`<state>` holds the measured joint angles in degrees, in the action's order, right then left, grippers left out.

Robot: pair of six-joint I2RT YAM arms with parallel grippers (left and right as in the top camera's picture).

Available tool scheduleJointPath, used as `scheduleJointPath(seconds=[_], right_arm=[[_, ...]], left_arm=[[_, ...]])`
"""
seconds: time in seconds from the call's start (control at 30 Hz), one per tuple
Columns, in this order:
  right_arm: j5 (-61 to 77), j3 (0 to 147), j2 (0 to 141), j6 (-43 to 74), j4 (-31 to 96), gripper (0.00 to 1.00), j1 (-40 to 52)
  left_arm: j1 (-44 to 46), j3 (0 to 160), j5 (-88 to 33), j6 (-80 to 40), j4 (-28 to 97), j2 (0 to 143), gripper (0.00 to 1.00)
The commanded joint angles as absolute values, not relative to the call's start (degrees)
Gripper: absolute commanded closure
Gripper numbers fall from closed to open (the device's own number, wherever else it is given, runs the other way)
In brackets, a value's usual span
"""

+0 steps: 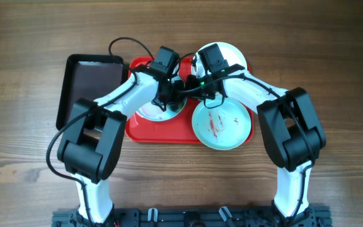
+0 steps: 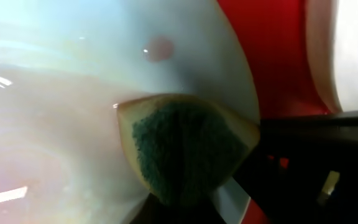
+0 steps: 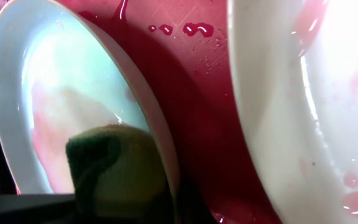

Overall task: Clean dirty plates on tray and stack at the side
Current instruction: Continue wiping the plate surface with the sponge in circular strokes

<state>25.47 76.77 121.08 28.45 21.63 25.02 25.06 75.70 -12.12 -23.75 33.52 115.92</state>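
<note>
The plate (image 2: pixel 55 112) under the left fingers (image 1: pixel 164 99) is pale and glossy, washed with a thin pink film, with one reddish spot near its rim. It lies on the red tray (image 1: pixel 162 133). Those fingers are closed on a sponge (image 2: pixel 185 149) (yellow, with a green scouring face) pressed against that plate. The right fingers (image 1: pixel 193 86) are closed just beside the sponge, at the plate's rim; whether they pinch it cannot be told. To their right lies a mint plate (image 1: pixel 222 123) streaked dark red, and beyond them a white plate (image 1: pixel 232 53).
</note>
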Motion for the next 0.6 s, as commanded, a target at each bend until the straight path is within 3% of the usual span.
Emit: scheduleJointPath(seconds=[0.0, 0.17, 0.37, 0.57], right_arm=[[26.63, 76.38, 123.55, 27.11, 22.09, 0.96, 25.85], [26.63, 76.38, 123.55, 27.14, 22.04, 0.96, 25.85], [26.59, 76.38, 123.55, 27.07, 22.04, 0.96, 25.85], [26.41, 76.38, 123.55, 27.14, 21.93, 0.96, 25.85]], left_arm=[[21.23, 73.93, -10.96, -27.46, 32.49, 118.52, 0.96], [17.54, 73.93, -28.01, -25.56, 24.58, 118.52, 0.96], [17.1, 73.93, -22.63, -25.93, 19.44, 118.63, 0.96], [17.15, 73.93, -25.26, -25.98, 17.54, 118.63, 0.96]])
